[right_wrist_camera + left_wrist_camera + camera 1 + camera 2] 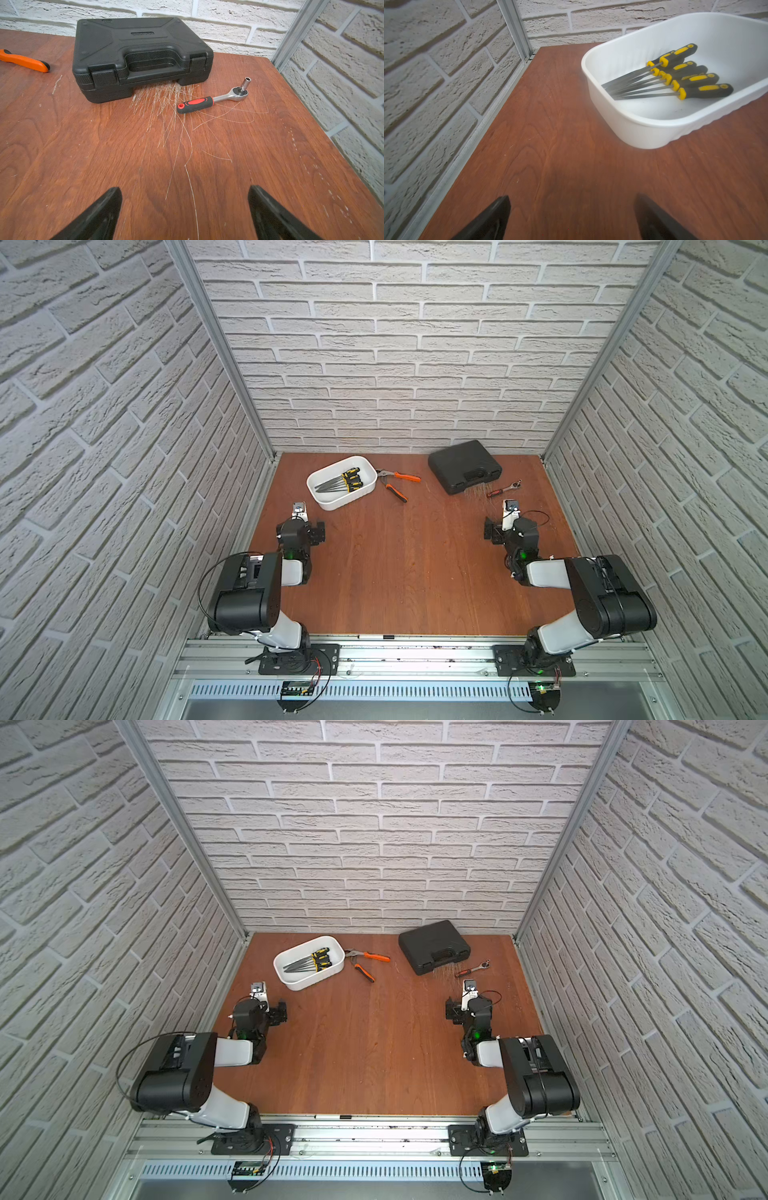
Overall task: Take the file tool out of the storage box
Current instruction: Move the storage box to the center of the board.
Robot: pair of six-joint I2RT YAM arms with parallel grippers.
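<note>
Nearest, the left end effector (573, 199) and the right end effector (185, 189) hang over bare counter (407, 564), each with its jaws spread wide and holding nothing. Beyond the left one sits the white storage box (643, 133), with the black-and-yellow file tools (675, 81) lying bundled inside it. Just beside the box lie orange-handled pliers (405, 477). Beyond the right end effector, a ratchet wrench (212, 100) lies before the closed black case (133, 41), near the back wall

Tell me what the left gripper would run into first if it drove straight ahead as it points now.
Probably nothing but bare table: the left gripper, open, aims past the storage box, which sits off to one side, toward the brick wall by the corner post. Depth is hard to judge.
</note>
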